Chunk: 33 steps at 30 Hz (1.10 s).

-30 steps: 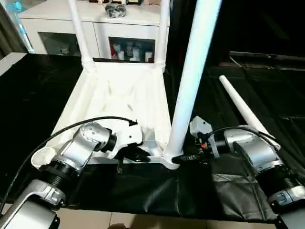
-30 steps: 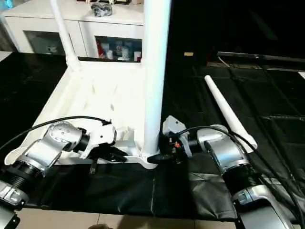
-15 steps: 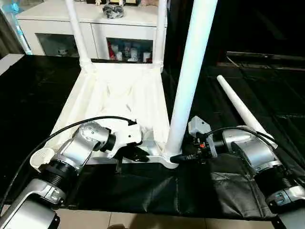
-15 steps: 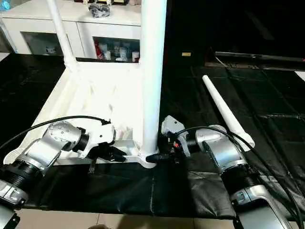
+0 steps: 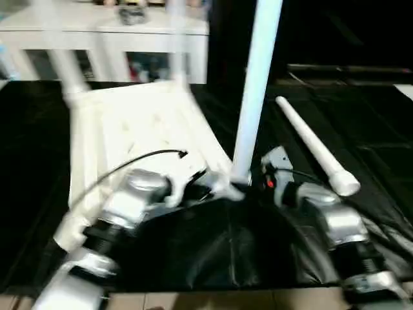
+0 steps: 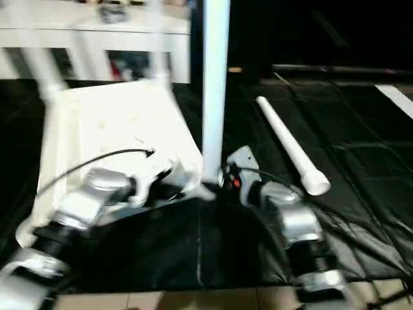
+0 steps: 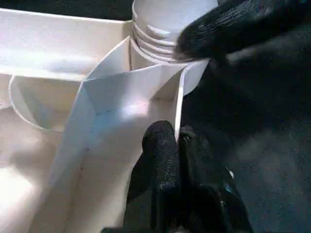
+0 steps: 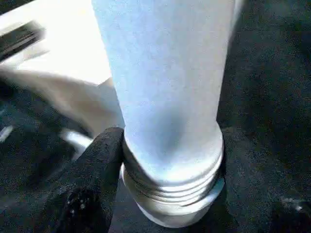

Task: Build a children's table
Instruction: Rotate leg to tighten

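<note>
The children's table top (image 5: 129, 123) lies upside down on the black-covered surface, ribbed underside up. Two legs (image 5: 64, 71) stand in its far corner sockets. A third leg (image 5: 255, 97) stands upright in the near right corner socket. My right gripper (image 5: 248, 184) is closed around that leg's threaded base (image 8: 170, 165), a black finger (image 8: 99, 165) on each side of it. My left gripper (image 7: 176, 138) is shut on the thin rim wall (image 7: 179, 104) of the table top beside that same corner. A fourth leg (image 5: 310, 145) lies loose to the right.
A white cabinet (image 5: 97, 32) with glass doors stands behind the table top. Black sheeting (image 5: 213, 252) covers the surface and wrinkles in front of the grippers. A black cable (image 5: 129, 165) runs over my left forearm.
The whole picture has shifted and blurred, so the camera has moved. The table top looks turned a little, its far edge further left. Both grips stay as they were.
</note>
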{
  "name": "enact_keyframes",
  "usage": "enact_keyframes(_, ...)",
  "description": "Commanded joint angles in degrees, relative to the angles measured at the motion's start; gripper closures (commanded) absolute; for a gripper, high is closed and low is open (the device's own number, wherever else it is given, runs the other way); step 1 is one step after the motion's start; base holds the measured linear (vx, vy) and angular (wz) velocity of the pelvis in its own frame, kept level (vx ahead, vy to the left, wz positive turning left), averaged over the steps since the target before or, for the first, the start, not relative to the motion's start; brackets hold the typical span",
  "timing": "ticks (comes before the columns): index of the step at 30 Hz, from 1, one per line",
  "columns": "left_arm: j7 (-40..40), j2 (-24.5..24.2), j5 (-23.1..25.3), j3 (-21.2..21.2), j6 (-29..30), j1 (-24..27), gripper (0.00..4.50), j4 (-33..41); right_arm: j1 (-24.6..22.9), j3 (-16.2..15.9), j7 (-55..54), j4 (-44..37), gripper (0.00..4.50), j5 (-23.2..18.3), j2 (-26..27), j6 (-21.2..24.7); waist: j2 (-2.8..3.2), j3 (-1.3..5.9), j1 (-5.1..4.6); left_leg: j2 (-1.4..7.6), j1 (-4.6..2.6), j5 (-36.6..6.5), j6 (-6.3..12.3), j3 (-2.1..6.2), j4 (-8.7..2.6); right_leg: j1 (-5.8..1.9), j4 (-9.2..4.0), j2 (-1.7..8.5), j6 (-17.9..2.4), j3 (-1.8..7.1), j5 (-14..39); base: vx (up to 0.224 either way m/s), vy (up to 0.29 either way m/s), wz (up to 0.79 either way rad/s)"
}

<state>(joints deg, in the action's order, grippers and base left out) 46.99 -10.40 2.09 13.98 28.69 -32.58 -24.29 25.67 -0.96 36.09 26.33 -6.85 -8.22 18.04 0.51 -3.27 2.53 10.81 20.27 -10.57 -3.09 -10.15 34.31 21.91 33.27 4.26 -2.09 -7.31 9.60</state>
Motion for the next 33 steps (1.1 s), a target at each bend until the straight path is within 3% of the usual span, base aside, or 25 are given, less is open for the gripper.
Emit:
enact_keyframes(1,-5.16,4.58,-1.55,-0.84,0.61,-1.73,4.50,3.05,1.66,-3.57,-2.16,1.18,1.78,-1.37,5.73,1.50,0.01,3.86,0.11,2.74,-0.12,-15.40,0.85,1.76,-4.42,-2.36,-5.10,5.35,-6.81,3.36,23.52,0.000,0.000,0.00)
enact_keyframes(5,-7.16,6.26,-0.87,-0.67,0.93,-1.86,4.50,3.93,3.24,-5.75,-4.94,1.37,1.78,2.16,7.88,-2.00,-0.05,4.37,-0.04,2.41,0.24,-9.79,2.74,1.24,-3.96,-2.74,-4.17,5.20,-9.13,3.78,14.94,0.013,-0.005,0.01)
enact_keyframes(7,-7.07,5.80,-0.40,-0.23,1.17,-1.62,4.50,4.58,2.86,-5.90,-4.33,0.62,1.78,2.16,8.00,-2.43,-0.04,4.60,0.18,2.43,0.45,-6.44,4.23,1.11,-3.83,-2.96,-3.53,5.11,-10.33,3.88,10.15,0.052,-0.022,0.02)
enact_keyframes(8,-6.84,5.08,0.06,0.13,0.91,-1.36,4.50,4.88,2.35,-5.66,-3.61,-0.05,1.78,1.62,7.89,-2.55,-0.11,4.97,0.32,2.51,0.75,-2.87,5.60,1.18,-3.61,-3.24,-2.57,5.03,-11.53,3.96,4.51,0.000,0.000,0.00)
enact_keyframes(9,-6.74,4.41,0.11,0.06,0.99,-1.07,4.50,5.08,1.59,-5.55,-2.91,-0.89,1.45,1.32,7.41,-2.42,-0.13,5.09,0.30,2.49,0.90,-1.69,6.17,1.20,-3.48,-3.23,-2.27,4.99,-11.89,3.98,2.53,0.000,0.000,0.00)
enact_keyframes(10,-6.47,3.88,0.17,0.15,0.88,-0.92,4.50,5.14,1.14,-5.37,-2.51,-1.30,1.45,1.06,7.04,-2.23,-0.04,5.13,0.35,2.55,0.94,0.04,7.40,1.16,-3.29,-3.03,-1.86,4.96,-12.82,4.00,-0.68,0.000,0.000,0.00)
enact_keyframes(13,-5.26,2.34,0.44,0.59,0.11,-0.57,4.50,5.12,0.08,-5.02,-1.12,-2.36,1.05,0.42,5.87,-2.14,0.06,4.60,0.40,2.56,0.76,-3.00,7.77,0.96,-3.44,-2.82,-2.60,5.00,-12.88,3.91,3.24,0.000,0.000,0.00)
enact_keyframes(14,-3.55,0.61,0.65,1.10,-0.77,-0.08,4.50,5.16,-1.03,-4.84,0.76,-3.44,1.03,0.00,4.20,-2.49,0.26,4.34,0.55,2.60,0.65,-6.13,6.38,0.99,-3.64,-2.87,-3.24,4.96,-11.49,3.85,8.44,0.000,0.000,0.00)
enact_keyframes(18,-0.98,-1.72,0.57,1.39,-1.46,0.55,4.50,5.34,-2.16,-4.20,3.69,-4.55,0.72,-0.36,1.34,-2.87,0.54,3.92,0.71,2.69,0.11,-11.17,3.53,1.06,-3.98,-2.46,-4.15,4.86,-9.11,3.84,15.91,0.000,0.000,0.00)
enact_keyframes(20,1.45,-3.57,0.21,1.74,-2.30,0.81,4.50,5.28,-2.53,-3.80,6.52,-5.18,0.52,-0.81,-1.27,-3.07,0.51,3.89,0.64,2.67,0.26,-12.03,2.88,1.21,-4.07,-2.58,-4.27,4.85,-8.33,3.81,17.63,0.000,0.000,0.00)
enact_keyframes(26,12.26,-10.52,-0.74,4.11,-8.33,1.32,4.50,3.80,-1.92,-4.73,21.02,-6.31,0.03,-2.07,-11.00,-4.23,0.47,3.93,1.13,2.61,0.16,-12.00,3.73,1.09,-3.81,-2.35,-4.23,4.79,-8.44,3.91,17.40,0.000,0.000,0.00)
enact_keyframes(30,19.20,-13.91,-1.58,5.23,-13.07,1.66,4.50,3.51,-0.99,-7.08,29.01,-7.09,0.03,-1.89,-15.61,-4.43,0.58,4.15,1.76,2.87,0.06,-11.04,3.87,1.10,-3.75,-2.36,-3.72,4.72,-9.54,3.90,15.13,0.000,0.000,0.00)
enact_keyframes(31,19.70,-14.07,-1.68,5.33,-13.34,1.68,4.50,3.51,-0.87,-7.26,29.42,-7.02,0.03,-1.86,-15.84,-4.52,0.09,4.15,1.90,3.00,0.04,-10.62,3.91,0.92,-3.75,-2.27,-3.57,4.73,-10.17,4.05,14.00,0.000,0.000,0.00)
enact_keyframes(33,23.38,-15.38,-2.25,6.32,-15.22,1.82,4.50,3.67,0.17,-8.67,32.37,-6.55,0.03,-1.69,-17.43,-4.90,0.43,4.23,2.62,3.06,0.05,-9.99,3.89,0.98,-3.72,-2.33,-3.37,4.87,-10.46,3.97,13.95,0.000,0.000,0.00)
